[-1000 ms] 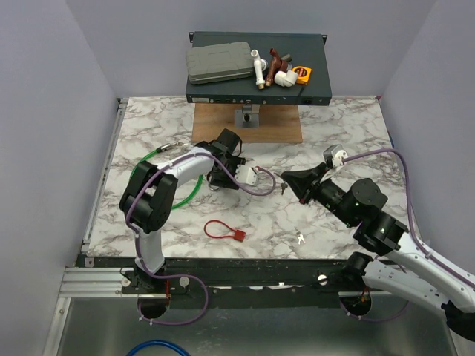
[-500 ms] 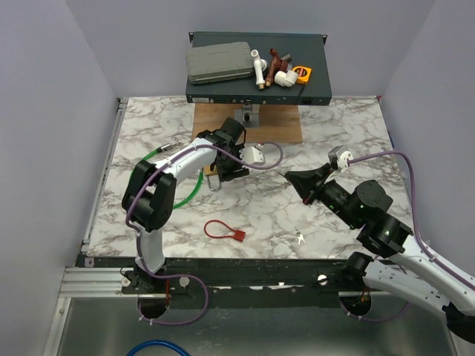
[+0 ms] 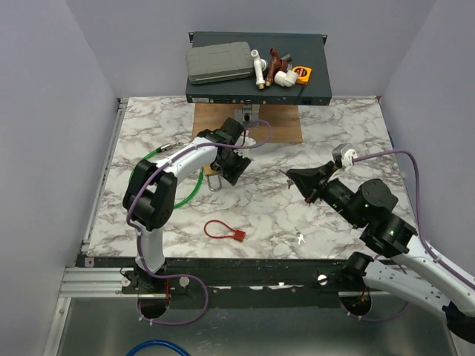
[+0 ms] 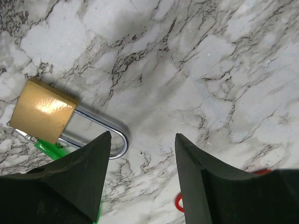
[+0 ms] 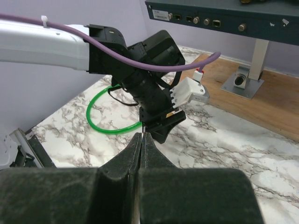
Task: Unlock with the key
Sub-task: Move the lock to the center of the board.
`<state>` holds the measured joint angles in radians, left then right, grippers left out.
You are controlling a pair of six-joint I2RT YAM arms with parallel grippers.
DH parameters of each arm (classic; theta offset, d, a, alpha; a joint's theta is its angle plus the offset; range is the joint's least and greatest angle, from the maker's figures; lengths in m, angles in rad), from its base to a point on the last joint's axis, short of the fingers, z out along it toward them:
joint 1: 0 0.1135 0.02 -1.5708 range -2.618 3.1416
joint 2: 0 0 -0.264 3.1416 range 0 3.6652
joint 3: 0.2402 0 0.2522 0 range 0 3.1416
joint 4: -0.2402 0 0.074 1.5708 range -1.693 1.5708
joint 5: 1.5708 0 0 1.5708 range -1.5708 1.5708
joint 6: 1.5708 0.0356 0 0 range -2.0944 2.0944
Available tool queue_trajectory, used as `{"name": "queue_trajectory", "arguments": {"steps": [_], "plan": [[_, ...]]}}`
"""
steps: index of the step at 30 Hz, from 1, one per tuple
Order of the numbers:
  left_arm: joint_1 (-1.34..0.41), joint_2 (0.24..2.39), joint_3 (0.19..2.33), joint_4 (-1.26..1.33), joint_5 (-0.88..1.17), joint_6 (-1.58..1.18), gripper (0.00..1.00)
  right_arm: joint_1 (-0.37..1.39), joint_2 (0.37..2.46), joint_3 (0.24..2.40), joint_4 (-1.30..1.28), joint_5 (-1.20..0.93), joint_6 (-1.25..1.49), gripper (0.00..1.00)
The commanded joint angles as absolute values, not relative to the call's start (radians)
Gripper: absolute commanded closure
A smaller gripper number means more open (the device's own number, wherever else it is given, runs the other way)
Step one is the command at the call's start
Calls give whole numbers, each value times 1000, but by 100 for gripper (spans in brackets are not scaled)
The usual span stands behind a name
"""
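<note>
A brass padlock (image 4: 42, 114) with a steel shackle (image 4: 105, 135) lies flat on the marble table; in the top view the padlock (image 3: 214, 181) shows just left of my left gripper (image 3: 234, 167). My left gripper (image 4: 142, 137) is open and empty above the table, with the shackle's bend beside its left fingertip. My right gripper (image 3: 289, 176) is shut and hovers right of the padlock, pointing at it. In the right wrist view a thin metal sliver of the key (image 5: 142, 129) shows between its closed tips (image 5: 141, 136).
A green cable loop (image 3: 165, 178) lies under the padlock's left side. A red seal (image 3: 223, 230) and a small loose key (image 3: 300, 239) lie on the near table. A wooden board (image 3: 274, 130) bearing a rack unit (image 3: 256, 70) with tools stands at the back.
My left gripper has moved up and right off the padlock and turned, so the padlock now shows. My right gripper has drawn back slightly to the right.
</note>
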<state>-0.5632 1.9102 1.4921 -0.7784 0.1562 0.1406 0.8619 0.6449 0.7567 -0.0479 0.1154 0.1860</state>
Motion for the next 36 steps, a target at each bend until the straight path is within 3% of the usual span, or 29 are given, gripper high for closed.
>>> {"name": "queue_trajectory", "arguments": {"steps": [1,15,18,22,27,31,36], "plan": [[-557,1942,1480,-774,88,-39,45,858,641,803,-71,110,178,99],[-523,1980,1399,-743,34,-78,48,858,670,824,-74,89,176,99],[-528,1977,1366,-712,34,-61,55,858,676,829,-74,88,175,99],[-565,1961,1345,-682,36,-11,77,858,695,836,-73,87,174,99],[-623,1953,1313,-679,58,78,93,857,710,840,-58,87,169,99],[-661,1930,1285,-700,98,141,99,858,710,841,-58,93,163,99],[-737,1889,1222,-732,145,268,100,858,712,839,-51,106,152,99]]}}
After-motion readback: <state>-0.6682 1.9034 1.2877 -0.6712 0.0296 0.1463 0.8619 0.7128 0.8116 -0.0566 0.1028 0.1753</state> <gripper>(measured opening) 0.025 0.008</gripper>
